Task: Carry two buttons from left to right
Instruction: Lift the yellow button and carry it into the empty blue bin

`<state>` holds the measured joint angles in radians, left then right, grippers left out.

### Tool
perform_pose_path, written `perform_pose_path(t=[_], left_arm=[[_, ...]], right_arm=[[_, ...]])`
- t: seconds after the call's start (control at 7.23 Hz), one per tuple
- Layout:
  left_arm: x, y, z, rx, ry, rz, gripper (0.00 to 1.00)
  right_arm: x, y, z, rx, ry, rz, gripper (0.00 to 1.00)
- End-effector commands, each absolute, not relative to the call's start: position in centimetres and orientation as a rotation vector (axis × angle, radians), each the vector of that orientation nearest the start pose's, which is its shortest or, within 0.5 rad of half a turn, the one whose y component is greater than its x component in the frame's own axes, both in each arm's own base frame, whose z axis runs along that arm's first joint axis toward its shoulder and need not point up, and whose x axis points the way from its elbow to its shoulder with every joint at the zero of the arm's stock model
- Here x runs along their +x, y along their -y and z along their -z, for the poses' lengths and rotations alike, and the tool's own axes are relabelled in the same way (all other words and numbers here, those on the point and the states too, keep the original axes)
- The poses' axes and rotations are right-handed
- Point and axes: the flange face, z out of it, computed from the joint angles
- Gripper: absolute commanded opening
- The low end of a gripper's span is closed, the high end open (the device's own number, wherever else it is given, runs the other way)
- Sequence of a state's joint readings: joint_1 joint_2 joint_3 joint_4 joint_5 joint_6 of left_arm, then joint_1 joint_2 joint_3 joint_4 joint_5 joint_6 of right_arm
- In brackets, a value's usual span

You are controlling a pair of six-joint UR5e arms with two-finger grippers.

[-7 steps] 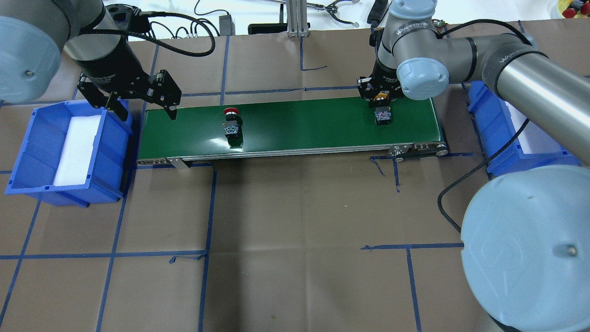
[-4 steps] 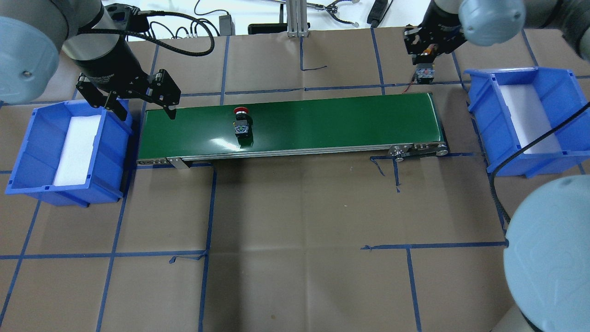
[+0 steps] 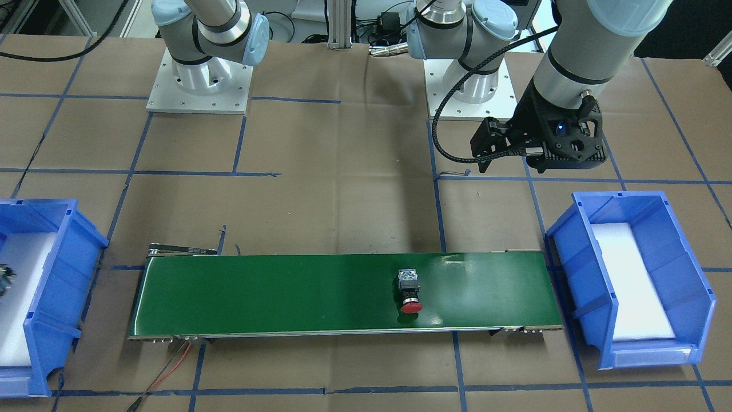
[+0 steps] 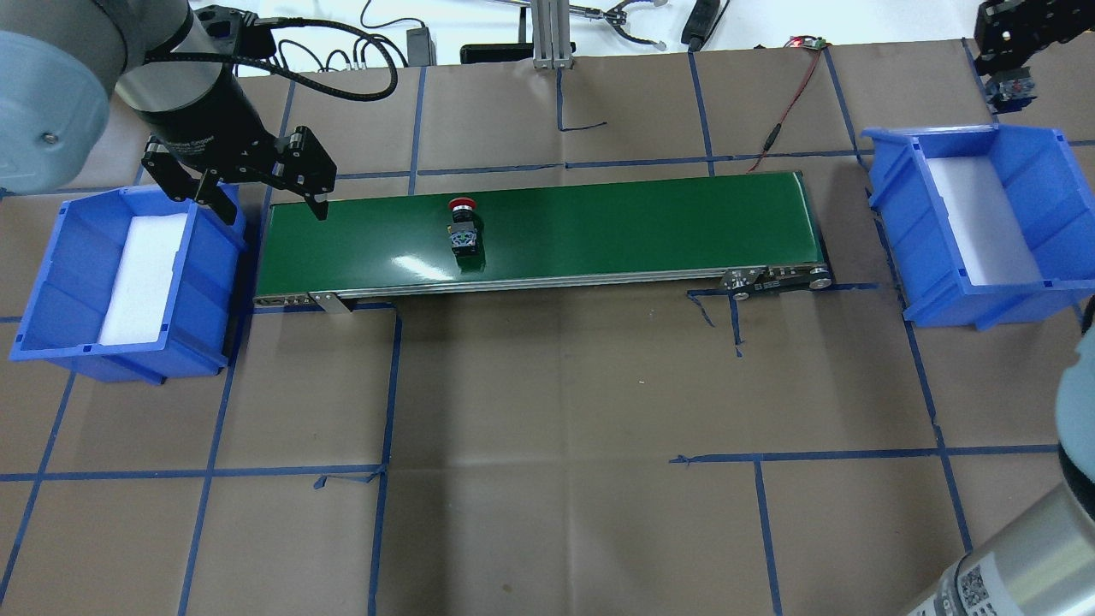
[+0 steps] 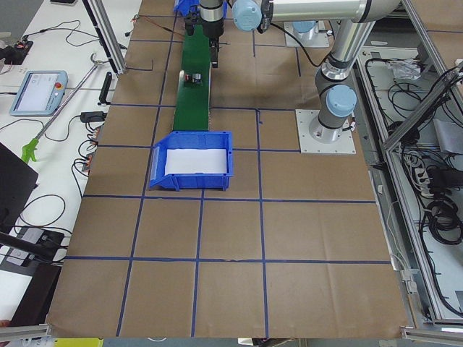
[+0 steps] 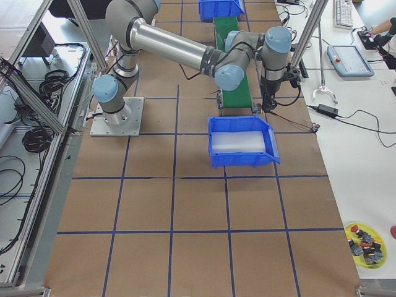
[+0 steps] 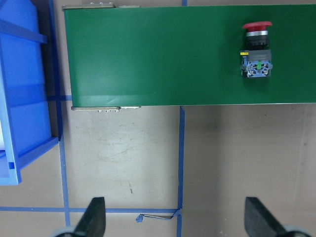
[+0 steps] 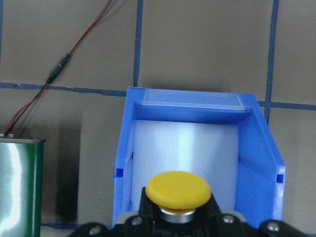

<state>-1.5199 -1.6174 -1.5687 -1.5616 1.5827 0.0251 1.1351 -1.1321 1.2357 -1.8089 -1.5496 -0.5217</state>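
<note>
Papered table (image 4: 556, 411), green conveyor (image 4: 616, 227), blue bins (image 4: 984, 305)

Greens, blues and browns, with two bright caps.

Belt (image 4: 599, 222): glossy dark green with pale glare patches and a silver edge rail. Red button (image 7: 256, 49): red cap, black collar, grey-blue block with a green dot and a small yellow tab. Yellow button (image 8: 178, 189): plain yellow cap over a silver ring, black beneath. Left bin (image 4: 38, 291) and right bin (image 4: 984, 299): saturated blue, each lined with white foam. Table paper (image 4: 556, 411): flat brown, faintly creased, crossed by a blue tape grid. Left gripper (image 4: 274, 205) and right gripper (image 4: 1009, 79): black. Arm (image 3: 206, 23): silver-grey with pale blue joint caps. Lead (image 4: 791, 94): red with a black connector.
</note>
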Motion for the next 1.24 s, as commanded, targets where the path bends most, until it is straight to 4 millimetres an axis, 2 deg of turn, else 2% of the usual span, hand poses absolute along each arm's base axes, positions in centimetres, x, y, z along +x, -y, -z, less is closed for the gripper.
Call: perform_pose_path(t=[0.0,0.14,0.28,0.41,0.55,0.83,0.97,1.11], left_arm=[[-10.7,51.3,-46.7,-0.045,-3.131,-0.053,1.0],[-10.8,51.3,-46.7,-0.045,-3.131,-0.053,1.0],[-10.8,51.3,-46.7,-0.045,-3.131,-0.053,1.0],[-10.9,51.3,-46.7,-0.043,-3.131,-0.053,1.0],[-10.9,51.2,-46.7,-0.043,-3.131,-0.053,1.0],[-11.1,51.1,-46.8,-0.043,-3.133,-0.051,1.0],[-11.4,51.0,-46.7,-0.031,-3.131,-0.053,1.0],[-11.6,51.0,-46.7,-0.024,-3.13,-0.053,1.0]], right_arm=[[-20.0,66.0,-36.8,-0.124,-3.161,0.178,0.02],[-20.5,65.1,-33.7,-0.142,-3.172,0.212,0.02],[-20.3,64.1,-30.6,-0.131,-3.173,0.214,0.02],[-19.4,62.5,-27.7,-0.128,-3.146,0.141,0.02],[-19.1,61.9,-25.9,-0.13,-3.142,0.128,0.03],[-18.9,61.2,-24.4,-0.132,-3.142,0.118,0.03],[-19.6,60.8,-24.3,-0.113,-3.138,0.108,0.04],[-21.0,59.6,-23.5,-0.064,-3.132,0.083,0.04]])
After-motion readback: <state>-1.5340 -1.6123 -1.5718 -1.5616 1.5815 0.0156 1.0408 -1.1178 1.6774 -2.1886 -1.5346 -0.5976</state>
